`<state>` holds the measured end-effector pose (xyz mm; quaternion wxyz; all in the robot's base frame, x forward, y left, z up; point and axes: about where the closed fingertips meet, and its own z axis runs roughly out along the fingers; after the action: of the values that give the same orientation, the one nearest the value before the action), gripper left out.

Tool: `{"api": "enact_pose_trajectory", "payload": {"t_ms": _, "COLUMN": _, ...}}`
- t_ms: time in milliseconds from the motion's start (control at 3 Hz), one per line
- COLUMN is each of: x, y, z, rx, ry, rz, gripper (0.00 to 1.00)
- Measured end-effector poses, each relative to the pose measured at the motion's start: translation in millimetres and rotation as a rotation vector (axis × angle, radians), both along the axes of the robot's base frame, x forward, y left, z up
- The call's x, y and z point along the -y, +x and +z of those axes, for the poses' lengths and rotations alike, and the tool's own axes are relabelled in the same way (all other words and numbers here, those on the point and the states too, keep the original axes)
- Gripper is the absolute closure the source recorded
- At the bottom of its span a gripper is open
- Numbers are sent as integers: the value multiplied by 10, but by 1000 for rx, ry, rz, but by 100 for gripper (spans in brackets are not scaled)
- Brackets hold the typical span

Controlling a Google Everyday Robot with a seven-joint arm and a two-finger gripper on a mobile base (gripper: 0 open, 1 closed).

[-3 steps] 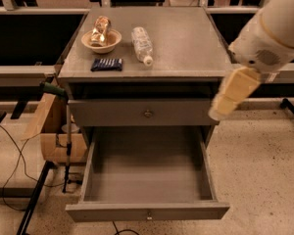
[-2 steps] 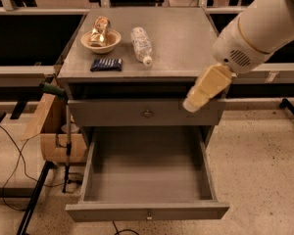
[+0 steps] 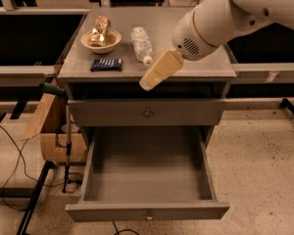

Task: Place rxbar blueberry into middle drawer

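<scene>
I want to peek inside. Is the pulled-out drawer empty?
Empty: the middle drawer shows only bare floor. The claw hangs over the tabletop edge.

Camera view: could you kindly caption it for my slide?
Gripper hovers over the tabletop front edge, near the rxbar blueberry; middle drawer open below.

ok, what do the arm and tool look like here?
Arm: fat white rounded shell, thin yellow ring at the wrist, small vent grille. Tool: pale tan, tapered wedge, over the front edge of the cabinet top. No cables visible.
</scene>
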<state>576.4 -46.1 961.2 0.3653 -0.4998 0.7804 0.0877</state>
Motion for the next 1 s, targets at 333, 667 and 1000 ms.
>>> {"api": "enact_pose_trajectory", "payload": {"t_ms": 333, "x": -1, "y": 1, "z": 0, "rx": 0, "ry": 0, "rz": 0, "gripper": 0}}
{"api": "enact_pose_trajectory", "payload": {"t_ms": 667, "x": -87, "y": 104, "z": -36, "rx": 17, "ry": 36, "rz": -1, "gripper": 0}}
{"api": "enact_pose_trajectory", "payload": {"t_ms": 1000, "x": -435, "y": 326, "z": -96, "rx": 43, "ry": 84, "rz": 23, "gripper": 0}}
